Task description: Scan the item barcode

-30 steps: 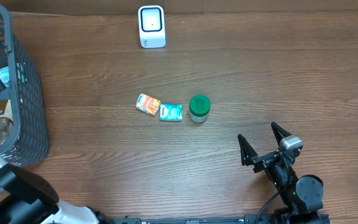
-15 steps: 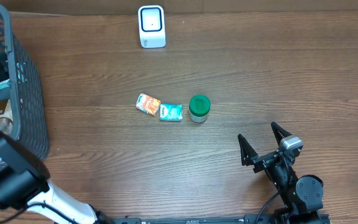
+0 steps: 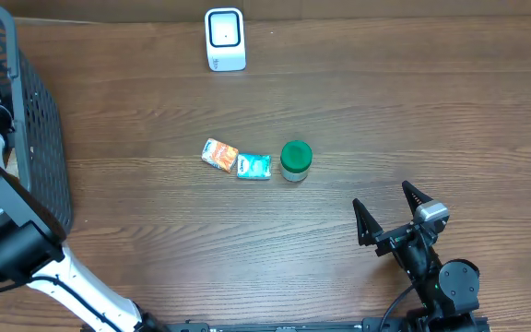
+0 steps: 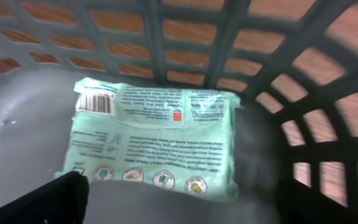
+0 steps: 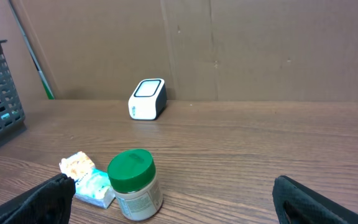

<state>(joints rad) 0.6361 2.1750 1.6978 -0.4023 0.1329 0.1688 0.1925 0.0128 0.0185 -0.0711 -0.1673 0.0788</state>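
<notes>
The left claw (image 4: pixel 179 186) stood wide open inside the grey plastic basket (image 3: pixel 42 129) and held nothing. The mint-green packet (image 4: pixel 157 140) lay flat on the basket floor just ahead of it, between the lines of its two dark fingers (image 4: pixel 55 200). The packet's barcode (image 4: pixel 96 101) faced up at its far left corner, and the basket's lattice wall rose close behind. The right claw (image 3: pixel 383 196) hovered low over the wooden counter (image 3: pixel 413 101), also spread wide and empty. Ahead of it and a little left stood one green-lidded jar (image 3: pixel 295 160). Two small packets lay left of the jar, a teal one (image 3: pixel 253 166) just beside it and an orange one (image 3: pixel 219 154) touching the teal one. One white barcode scanner (image 3: pixel 225 39) stood well beyond them. Compared with a second earlier, the left arm had swung farther across the basket, hiding the contents seen then. The right claw and the counter items had not moved.
</notes>
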